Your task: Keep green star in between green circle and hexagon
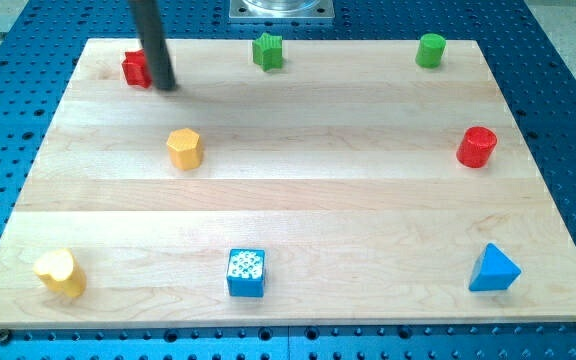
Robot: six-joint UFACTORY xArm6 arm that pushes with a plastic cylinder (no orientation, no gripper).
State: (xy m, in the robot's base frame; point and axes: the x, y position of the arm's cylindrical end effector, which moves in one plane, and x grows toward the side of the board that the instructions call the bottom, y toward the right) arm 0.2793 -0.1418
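My tip (pixel 165 87), a bare rod with no pincer to spread or close, rests beside the red block (pixel 135 69), with the green star-shaped block (pixel 268 51) off toward the view's right, lying between the yellow hexagonal block (pixel 184 148) and the green round block (pixel 430 50).

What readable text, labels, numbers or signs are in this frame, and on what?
None readable anywhere.
The blue cube bears a grid of white dots on its top face, a pattern, not characters.
The wooden board, the other blocks and the rod ending in my tip bear no markings.
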